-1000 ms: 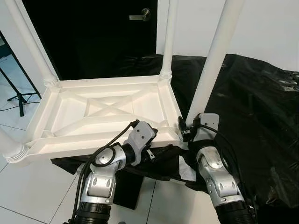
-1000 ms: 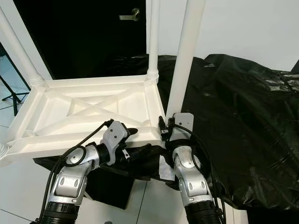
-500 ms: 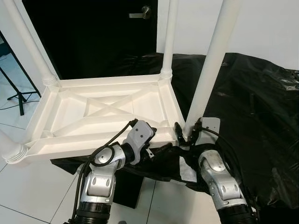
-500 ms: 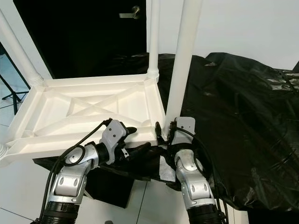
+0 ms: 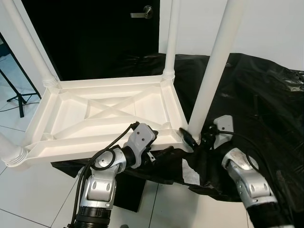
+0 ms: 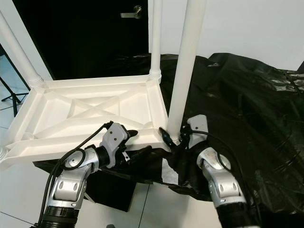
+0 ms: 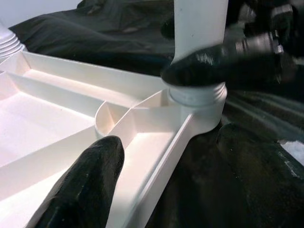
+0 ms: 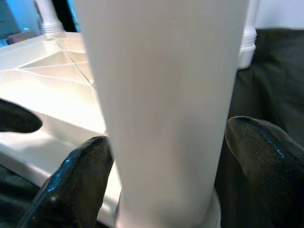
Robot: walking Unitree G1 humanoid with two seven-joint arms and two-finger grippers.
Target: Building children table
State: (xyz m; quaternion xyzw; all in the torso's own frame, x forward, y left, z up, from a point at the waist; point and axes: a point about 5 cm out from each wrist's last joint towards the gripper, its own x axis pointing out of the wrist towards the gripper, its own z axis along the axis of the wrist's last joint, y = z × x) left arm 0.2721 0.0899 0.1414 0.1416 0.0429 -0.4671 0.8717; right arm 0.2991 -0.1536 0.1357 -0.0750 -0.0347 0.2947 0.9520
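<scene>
Since the upturned white plastic children's table [image 5: 109, 114] looks light, stiff and slick, the right hand [image 5: 194, 140] straddles its near-corner leg [image 5: 213, 71] low, fingers apart; the left hand [image 5: 159, 153], open, brackets the rim beside it.

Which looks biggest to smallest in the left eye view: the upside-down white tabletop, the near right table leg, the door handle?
1. Tabletop.
2. Near right leg, seated in the corner socket, right gripper around its base.
3. Door handle, though it is farthest away.
</scene>
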